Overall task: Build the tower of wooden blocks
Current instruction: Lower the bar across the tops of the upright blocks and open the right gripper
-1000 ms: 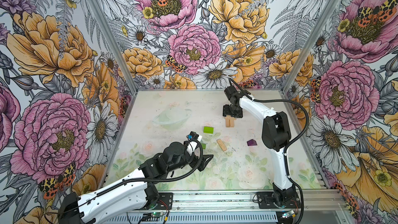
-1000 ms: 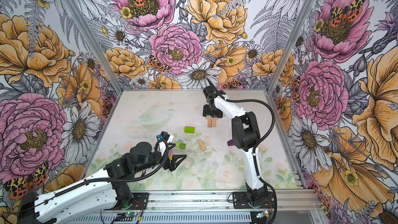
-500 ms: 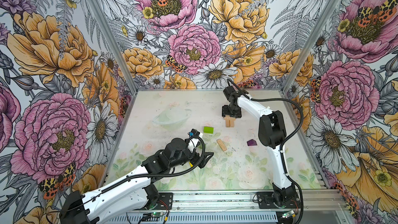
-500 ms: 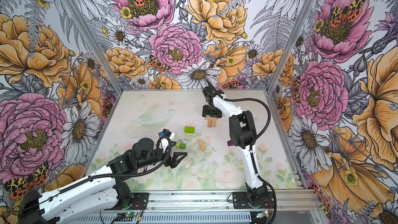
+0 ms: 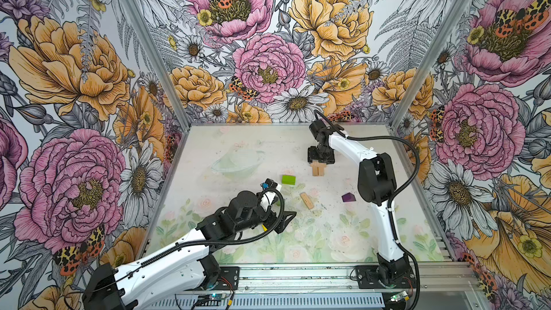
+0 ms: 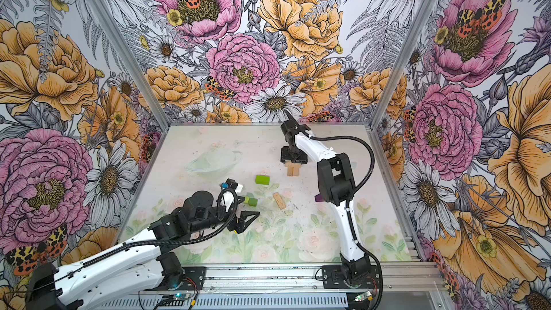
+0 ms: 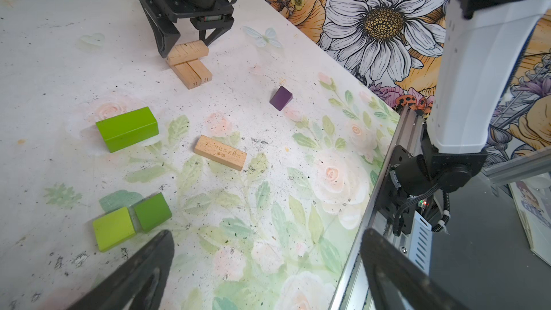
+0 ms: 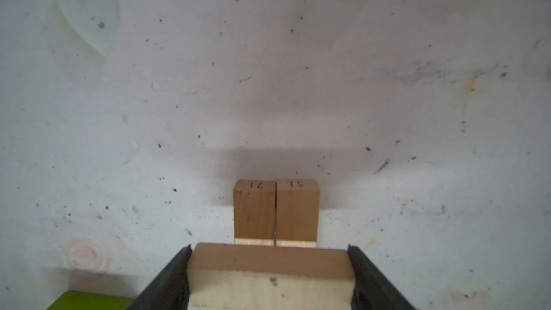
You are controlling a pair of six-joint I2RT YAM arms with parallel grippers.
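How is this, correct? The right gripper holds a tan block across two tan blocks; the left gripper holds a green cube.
The left gripper holds nothing: the left wrist view shows it open, with both green cubes lying free on the table. The right gripper does hold a tan block across two tan blocks.

From my station I count four tan oblongs, two green cubes, one lime brick and one purple piece, eight altogether, all showing in the left wrist view.
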